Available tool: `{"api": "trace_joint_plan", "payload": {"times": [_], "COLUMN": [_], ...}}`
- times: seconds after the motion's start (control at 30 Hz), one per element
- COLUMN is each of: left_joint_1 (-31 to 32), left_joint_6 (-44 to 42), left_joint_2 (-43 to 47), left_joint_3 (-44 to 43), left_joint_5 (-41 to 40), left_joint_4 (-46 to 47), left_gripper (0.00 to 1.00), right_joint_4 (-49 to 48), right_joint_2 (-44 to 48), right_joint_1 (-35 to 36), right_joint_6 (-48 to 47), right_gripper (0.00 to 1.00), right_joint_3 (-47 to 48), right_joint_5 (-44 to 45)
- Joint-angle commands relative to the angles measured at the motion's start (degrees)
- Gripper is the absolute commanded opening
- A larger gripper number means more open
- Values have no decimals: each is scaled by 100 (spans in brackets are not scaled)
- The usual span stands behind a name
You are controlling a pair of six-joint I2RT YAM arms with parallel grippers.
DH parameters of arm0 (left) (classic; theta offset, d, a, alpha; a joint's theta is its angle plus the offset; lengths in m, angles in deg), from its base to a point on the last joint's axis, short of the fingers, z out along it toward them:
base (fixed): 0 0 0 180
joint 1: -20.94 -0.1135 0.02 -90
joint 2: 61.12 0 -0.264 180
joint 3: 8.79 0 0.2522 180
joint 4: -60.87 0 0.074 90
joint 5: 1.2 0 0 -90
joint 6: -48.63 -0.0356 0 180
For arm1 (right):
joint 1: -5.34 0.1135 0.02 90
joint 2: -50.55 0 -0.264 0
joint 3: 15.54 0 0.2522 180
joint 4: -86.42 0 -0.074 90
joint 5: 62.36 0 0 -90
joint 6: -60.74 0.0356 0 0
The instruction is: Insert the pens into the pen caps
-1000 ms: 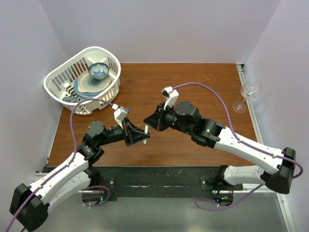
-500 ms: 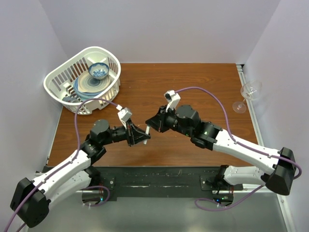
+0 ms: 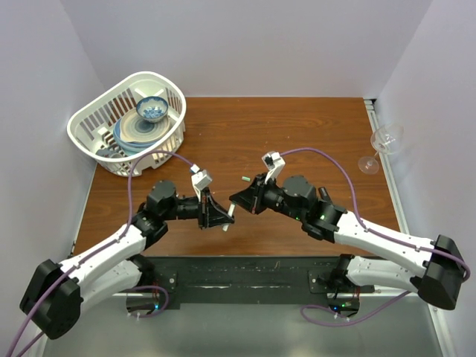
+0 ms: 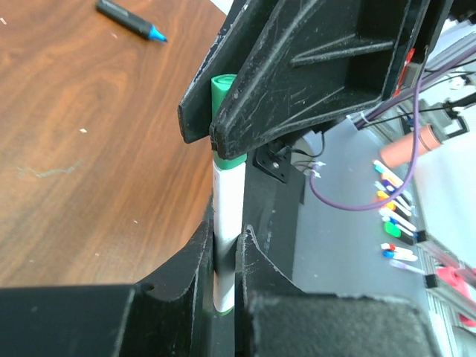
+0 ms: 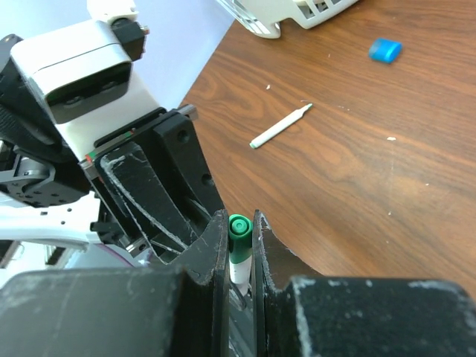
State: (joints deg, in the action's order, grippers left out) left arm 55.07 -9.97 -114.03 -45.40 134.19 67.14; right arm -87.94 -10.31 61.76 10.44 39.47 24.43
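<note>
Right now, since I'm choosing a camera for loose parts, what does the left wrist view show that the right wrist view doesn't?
Only the left wrist view: a dark pen with a blue tip lying on the wood, and coloured markers on the grey surface beyond the wooden table. Only the right wrist view: a blue cap, a bare white pen lying flat, and a corner of the white basket. Both: the green cap on the held pen, the left gripper gripping its body, the right gripper clamping the cap, and that table.
</note>
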Motion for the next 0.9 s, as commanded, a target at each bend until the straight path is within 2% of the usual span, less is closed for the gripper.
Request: {"api": "trace_joint_plan", "payload": {"times": [0.0,0.3,0.6,0.67,0.87], "left_joint_1": [-275,-407,-661,-758,-776], "left_joint_6": [288,-2,-415,-389,-196], "left_joint_2": [-132,-484,-519,-537,-721], "left_joint_3": [-518,-966,-1142,-1151,-1151], "left_joint_5": [-1014,-1155,-741,-698,-522], "left_joint_4": [1961,1584,1364,1407,1706], "left_gripper": [0,0,0,0,0], "right_joint_4": [575,1620,1980,1868,542], "right_joint_2": [-207,-531,-585,-585,-567], "right_joint_1": [457,756,765,765,966], "right_joint_6": [538,320,11,177,1064], "right_gripper": [0,0,0,0,0], "right_joint_3": [-539,-171,-232,-319,-688], "right_joint_5": [-1745,-1560,-2466,-2579,-2818]}}
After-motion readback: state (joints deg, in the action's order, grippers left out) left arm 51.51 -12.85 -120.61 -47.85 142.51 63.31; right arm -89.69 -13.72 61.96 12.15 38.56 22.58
